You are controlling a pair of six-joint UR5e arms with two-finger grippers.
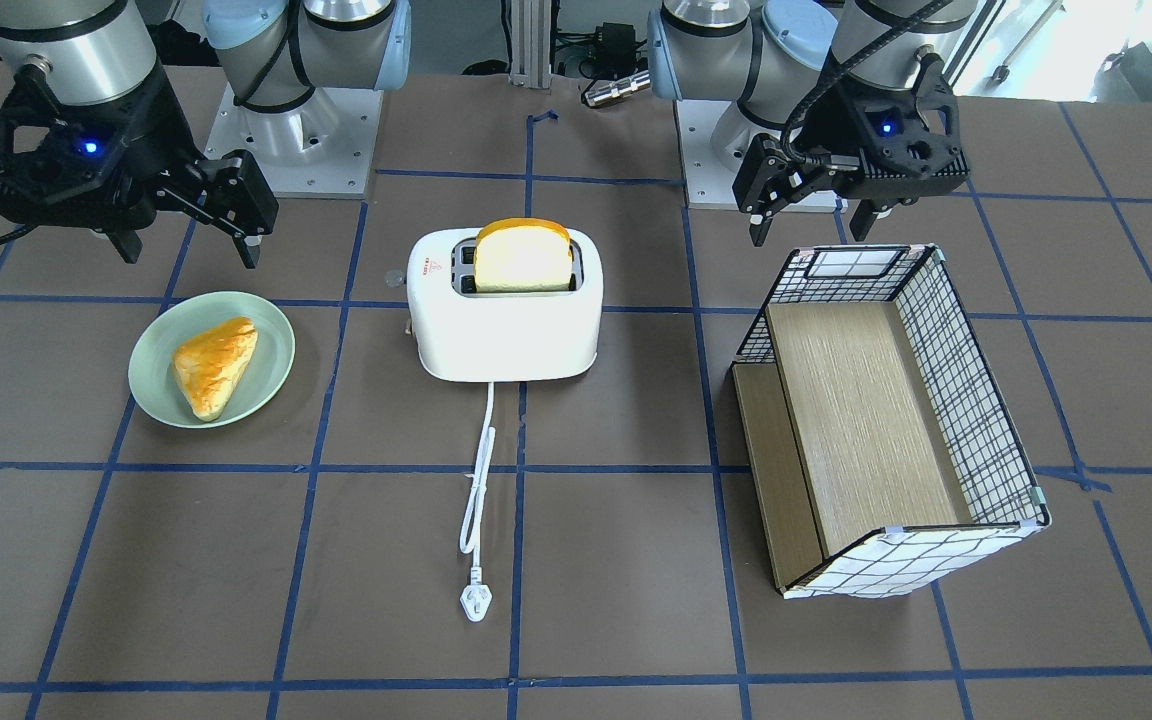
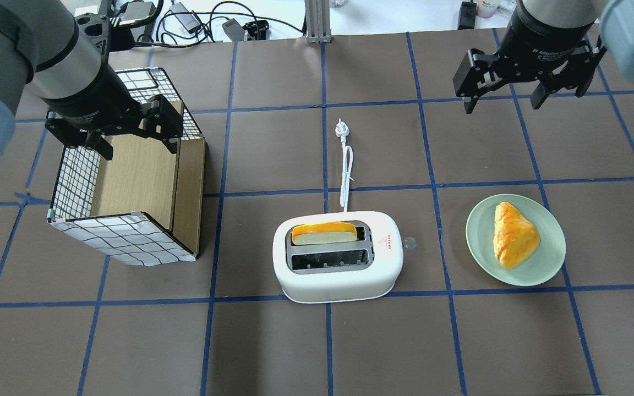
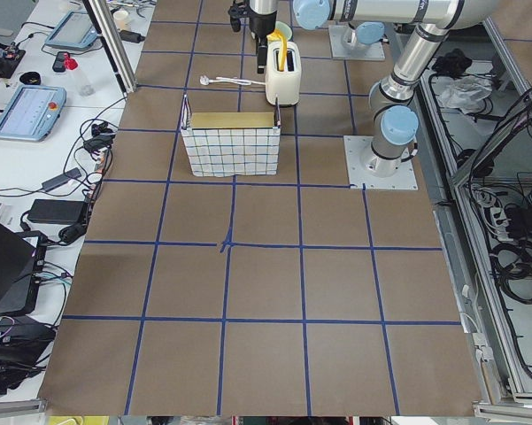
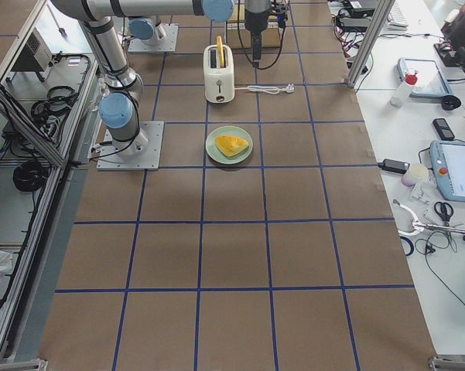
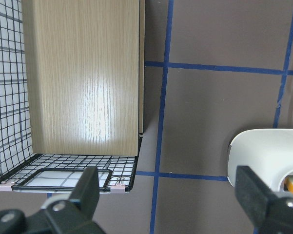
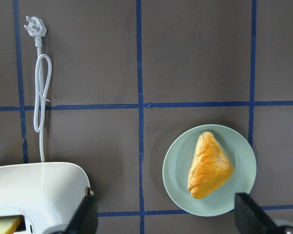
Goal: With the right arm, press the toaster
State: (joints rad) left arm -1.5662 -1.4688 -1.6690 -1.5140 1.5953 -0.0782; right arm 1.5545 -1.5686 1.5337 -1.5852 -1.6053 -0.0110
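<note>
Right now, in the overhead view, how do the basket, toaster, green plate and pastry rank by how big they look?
Largest to smallest:
basket
toaster
green plate
pastry, which lies on the plate

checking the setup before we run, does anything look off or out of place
The plug of the toaster lies loose on the table, connected to nothing. The checked basket seems tipped on its side, though I can't be sure.

The brown tabletop (image 2: 273, 137) bore a wire basket (image 2: 124, 237) under the left jaws, a green plate (image 2: 549, 259) under the right jaws, a toaster (image 2: 339, 280) between.
</note>
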